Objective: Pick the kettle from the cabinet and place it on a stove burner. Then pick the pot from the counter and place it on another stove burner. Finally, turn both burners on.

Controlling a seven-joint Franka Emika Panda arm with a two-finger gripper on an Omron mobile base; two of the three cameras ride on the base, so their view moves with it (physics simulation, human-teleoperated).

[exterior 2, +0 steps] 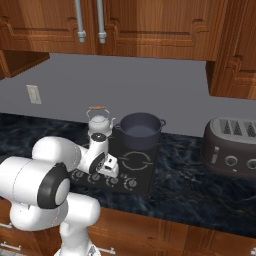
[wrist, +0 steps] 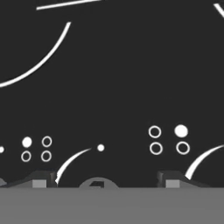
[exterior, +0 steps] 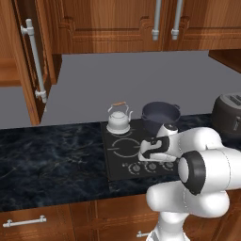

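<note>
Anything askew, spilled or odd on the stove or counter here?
Nothing spilled or tipped. The kettle and pot stand upright on the cooktop's rear burners. One cabinet door hangs open at upper left.

Glossy white arm [exterior: 207,155], dark joints

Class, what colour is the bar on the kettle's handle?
Tan, like wood; the kettle shows it best in the left base view.

The small silver kettle [exterior: 118,120] stands upright on the back left burner of the black cooktop [exterior: 123,157], its tan-barred handle arched above. Just beside it, the wide dark grey pot [exterior: 160,116] sits upright on the back right burner. The cabinet [exterior: 33,66] door hangs open, upper left, above the black marble counter [exterior: 47,160].
</note>
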